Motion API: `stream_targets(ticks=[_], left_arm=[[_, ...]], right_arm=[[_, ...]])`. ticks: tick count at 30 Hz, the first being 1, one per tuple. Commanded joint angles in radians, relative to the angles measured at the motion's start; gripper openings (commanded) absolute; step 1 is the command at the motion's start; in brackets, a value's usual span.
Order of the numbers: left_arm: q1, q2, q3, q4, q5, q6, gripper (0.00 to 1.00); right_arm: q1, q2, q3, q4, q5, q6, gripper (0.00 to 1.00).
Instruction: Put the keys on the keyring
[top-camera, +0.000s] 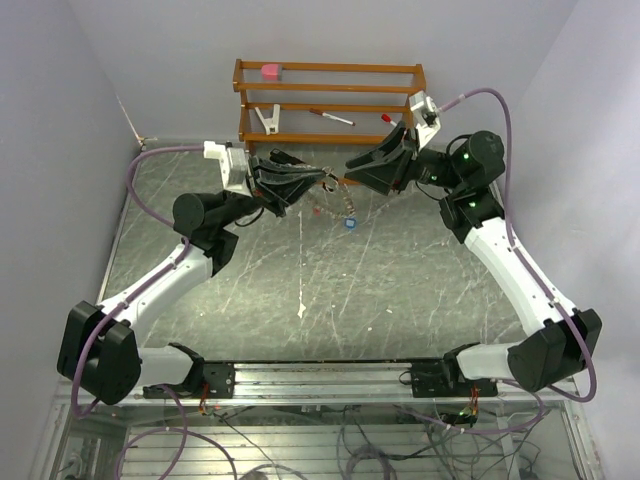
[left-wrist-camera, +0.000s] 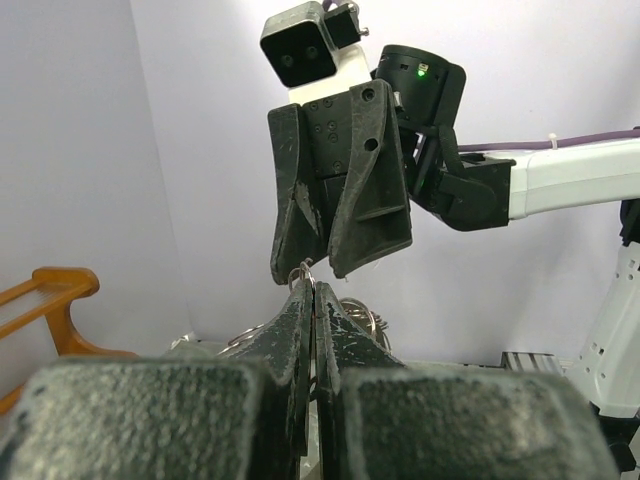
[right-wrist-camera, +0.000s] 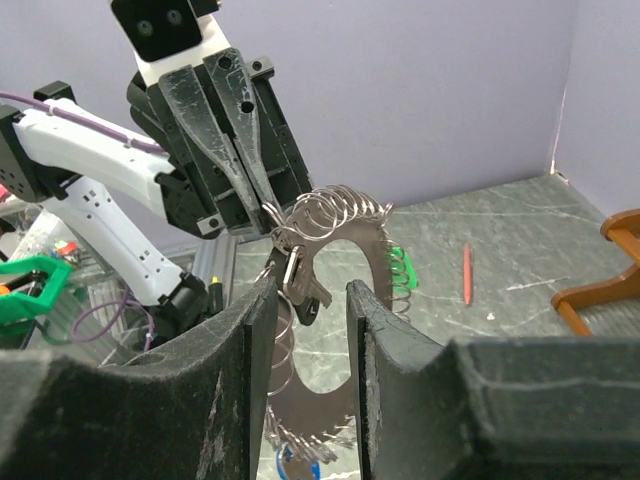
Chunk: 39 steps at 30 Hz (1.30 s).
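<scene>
Left end effector (left-wrist-camera: 310, 300) pinches the keyring (right-wrist-camera: 372, 250) aloft; right end effector (right-wrist-camera: 312, 297), half-parted, flanks a key (right-wrist-camera: 298, 280), threading apparently unfinished.

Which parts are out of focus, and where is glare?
Left wrist view: the left pincer near the lens is blurred, the right pincer sharp. Right wrist view: keyring sharp, near fingers soft. Top view: pale glare on the table.

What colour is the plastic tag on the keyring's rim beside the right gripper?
Green: the tag sits on the keyring rim; clearest in the right wrist view.
</scene>
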Motion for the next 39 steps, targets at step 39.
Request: stream_targets(ticks=[39], left_arm=[[-0.014,-0.032,0.013,0.095,-0.025,-0.017,0.07]], right_arm=[[0.081,0.083,0.147,-0.198,-0.005,-0.124,0.00]])
